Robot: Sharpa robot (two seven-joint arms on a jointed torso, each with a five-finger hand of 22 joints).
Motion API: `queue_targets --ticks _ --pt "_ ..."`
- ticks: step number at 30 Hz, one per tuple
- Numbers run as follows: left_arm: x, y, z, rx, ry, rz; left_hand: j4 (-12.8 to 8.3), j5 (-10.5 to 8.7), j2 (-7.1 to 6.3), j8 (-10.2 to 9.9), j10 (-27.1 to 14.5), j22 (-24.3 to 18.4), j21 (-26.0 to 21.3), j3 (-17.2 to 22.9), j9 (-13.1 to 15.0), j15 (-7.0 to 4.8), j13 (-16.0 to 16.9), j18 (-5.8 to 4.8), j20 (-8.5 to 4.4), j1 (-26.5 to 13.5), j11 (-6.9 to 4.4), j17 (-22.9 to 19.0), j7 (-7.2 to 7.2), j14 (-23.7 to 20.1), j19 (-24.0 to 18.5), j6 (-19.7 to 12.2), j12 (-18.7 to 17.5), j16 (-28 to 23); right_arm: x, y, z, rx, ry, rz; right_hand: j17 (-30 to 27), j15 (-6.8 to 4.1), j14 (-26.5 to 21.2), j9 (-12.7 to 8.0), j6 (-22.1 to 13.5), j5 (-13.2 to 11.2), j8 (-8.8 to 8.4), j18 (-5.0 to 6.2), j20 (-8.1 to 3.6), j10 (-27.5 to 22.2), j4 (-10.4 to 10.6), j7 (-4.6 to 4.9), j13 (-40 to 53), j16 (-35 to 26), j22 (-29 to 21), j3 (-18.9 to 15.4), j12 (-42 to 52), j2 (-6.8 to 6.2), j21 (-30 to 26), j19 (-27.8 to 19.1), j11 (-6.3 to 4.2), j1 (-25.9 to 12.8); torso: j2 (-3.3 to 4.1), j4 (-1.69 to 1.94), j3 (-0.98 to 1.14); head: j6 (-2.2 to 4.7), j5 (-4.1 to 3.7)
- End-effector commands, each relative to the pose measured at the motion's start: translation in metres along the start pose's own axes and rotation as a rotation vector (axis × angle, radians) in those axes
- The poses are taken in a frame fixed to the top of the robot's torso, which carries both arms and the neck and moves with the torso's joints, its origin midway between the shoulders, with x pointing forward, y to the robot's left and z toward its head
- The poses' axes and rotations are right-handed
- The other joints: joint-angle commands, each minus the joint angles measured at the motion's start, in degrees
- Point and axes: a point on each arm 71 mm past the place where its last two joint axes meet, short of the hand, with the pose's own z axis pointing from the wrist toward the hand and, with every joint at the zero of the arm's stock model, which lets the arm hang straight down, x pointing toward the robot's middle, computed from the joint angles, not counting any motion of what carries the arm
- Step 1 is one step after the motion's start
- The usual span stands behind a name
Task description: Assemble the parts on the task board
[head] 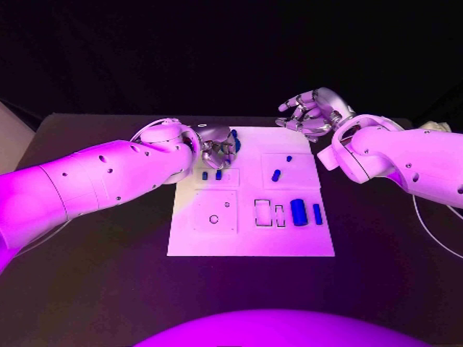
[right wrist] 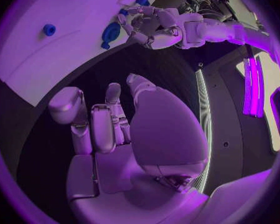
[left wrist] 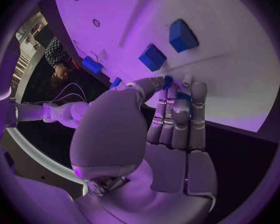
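- The task board (head: 250, 238) lies flat in the middle of the black table (head: 85, 289), its long side running away from the robot.
- On it the blue parts are scattered: a thick bar (head: 298, 212) and a thin bar (head: 317, 212) lie side by side near the right edge, both with their long axis pointing away from the robot.
- A small peg (head: 276, 174) lies slightly tilted in the far right area; a smaller one (head: 290, 157) sits just beyond it.
- The left hand (head: 217, 145) is bent down over the far left corner of the board, fingers drawn together, tips touching a small blue piece (left wrist: 168, 79); whether they truly pinch it I cannot tell.
- The right hand (head: 312, 113) hangs above the board's far right corner, well off it, slanting downward, fingers loosely curled and apart, holding nothing.
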Motion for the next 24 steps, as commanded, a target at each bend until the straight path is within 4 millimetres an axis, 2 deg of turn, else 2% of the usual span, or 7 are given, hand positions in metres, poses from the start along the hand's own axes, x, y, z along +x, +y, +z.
queue_targets --ticks 1,8,24 --pt "0.004 0.002 0.000 -0.011 0.029 0.006 -0.9 -0.05 0.75 -0.3 1.3 1.3 1.1 0.3 0.1 -0.21 0.3 -0.01 -0.13 0.6 -0.24 1.2 0.13 1.1 1.1 0.5 -0.2 0.5 0.001 0.001 0.000 -0.009 0.013 0.001 0.0 -0.51 0.7 0.0 0.1 0.2 0.34 0.92 -0.19 0.1 -0.1 0.17 0.0 -0.3 -0.1 0.4 -0.2 -0.32 -0.3 -0.3 -0.01 -0.1 -0.01 -0.01 0.00 0.00 0.02" --pt "0.000 0.002 -0.001 0.005 -0.027 0.006 -4.0 0.03 2.06 -0.7 6.1 7.4 6.0 1.7 0.6 -1.42 2.0 -1.10 -1.26 1.9 -1.42 9.6 -0.63 7.6 5.6 3.7 1.1 2.8 0.001 0.001 0.000 -0.009 0.012 0.002 0.0 -0.51 0.7 0.0 0.1 0.2 0.34 0.92 -0.19 0.1 -0.1 0.17 0.0 -0.3 -0.1 0.4 -0.2 -0.32 -0.3 -0.3 -0.01 -0.1 -0.03 0.04 0.00 -0.04 -0.01" --pt "-0.008 0.003 -0.008 0.058 -0.152 -0.028 -4.6 0.00 2.15 -1.0 6.9 9.0 7.2 2.1 0.9 -1.62 2.8 -1.41 -1.53 1.2 -1.63 11.2 -0.77 9.0 6.8 4.9 0.9 3.1 0.001 0.001 -0.001 -0.011 0.012 0.002 0.0 -0.53 0.8 0.1 0.1 0.2 0.42 0.92 -0.21 0.2 -0.1 0.15 -0.2 -0.3 -0.1 0.5 -0.2 -0.26 -0.4 -0.2 -0.03 -0.3 -0.01 -0.01 -0.03 0.21 -0.05"
